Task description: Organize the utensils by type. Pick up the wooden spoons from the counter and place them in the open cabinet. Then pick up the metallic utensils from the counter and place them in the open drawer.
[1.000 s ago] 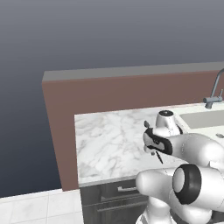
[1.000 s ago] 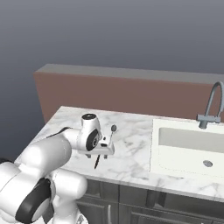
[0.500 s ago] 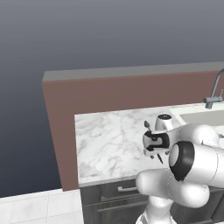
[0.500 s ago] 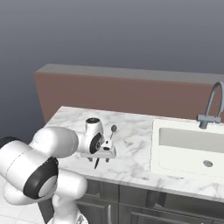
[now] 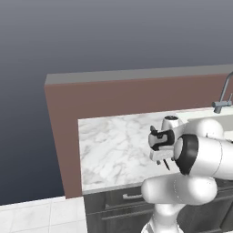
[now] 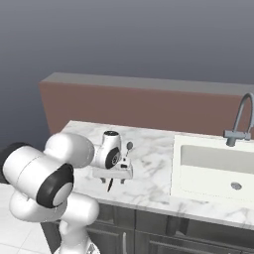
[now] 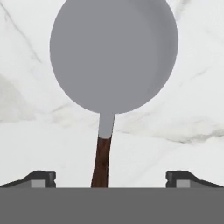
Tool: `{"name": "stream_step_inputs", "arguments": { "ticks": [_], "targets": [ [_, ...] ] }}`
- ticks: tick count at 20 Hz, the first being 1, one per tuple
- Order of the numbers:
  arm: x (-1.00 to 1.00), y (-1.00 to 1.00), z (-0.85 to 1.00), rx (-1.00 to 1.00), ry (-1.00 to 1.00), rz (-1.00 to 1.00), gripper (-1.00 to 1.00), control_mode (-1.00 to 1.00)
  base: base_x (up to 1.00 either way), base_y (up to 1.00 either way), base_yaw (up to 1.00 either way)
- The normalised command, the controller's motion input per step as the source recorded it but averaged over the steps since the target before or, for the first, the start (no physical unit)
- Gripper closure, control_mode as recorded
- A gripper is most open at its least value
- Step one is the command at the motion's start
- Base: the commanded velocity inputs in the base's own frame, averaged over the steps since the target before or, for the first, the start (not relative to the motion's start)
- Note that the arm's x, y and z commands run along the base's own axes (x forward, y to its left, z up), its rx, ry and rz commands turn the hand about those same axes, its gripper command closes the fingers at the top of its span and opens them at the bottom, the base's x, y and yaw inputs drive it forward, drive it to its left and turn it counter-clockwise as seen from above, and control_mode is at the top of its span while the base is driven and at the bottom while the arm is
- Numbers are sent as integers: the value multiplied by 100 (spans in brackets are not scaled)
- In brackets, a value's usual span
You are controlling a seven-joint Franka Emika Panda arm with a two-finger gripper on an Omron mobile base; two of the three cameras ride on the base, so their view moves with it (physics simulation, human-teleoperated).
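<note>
A metallic utensil (image 7: 113, 52) with a round grey head and a dark brown handle lies on the white marble counter (image 7: 183, 109), straight below my hand. My gripper (image 7: 112, 177) is open, one fingertip on each side of the handle and neither touching it. In the right base view the gripper (image 6: 113, 177) hangs low over the counter (image 6: 149, 186), with the utensil's head (image 6: 130, 146) showing beyond it and the handle tip below it. In the left base view the gripper (image 5: 158, 146) sits over the counter (image 5: 109, 145), near its front edge.
A white sink (image 6: 218, 168) with a curved grey faucet (image 6: 240, 124) lies to the right of the hand. A brown back wall (image 5: 113, 98) runs behind the counter. Dark grey base cabinets (image 5: 123, 207) stand below its front edge.
The arm's elbow has swung round and the hand has sunk a little toward the counter over the utensil. The jaws have stayed open.
</note>
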Motion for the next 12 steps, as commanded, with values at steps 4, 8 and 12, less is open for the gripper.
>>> {"name": "stream_step_inputs", "arguments": {
  "ticks": [4, 8, 12],
  "targets": [
    [-22, 3, -45, 0, -5, 0, -100, -100, 0, 0, 0],
    [-30, 3, -49, 0, -18, 0, -100, -100, 0, 0, 0],
    [-28, 8, -53, 0, -26, -2, -100, -100, 0, 0, 0]
  ]
}}
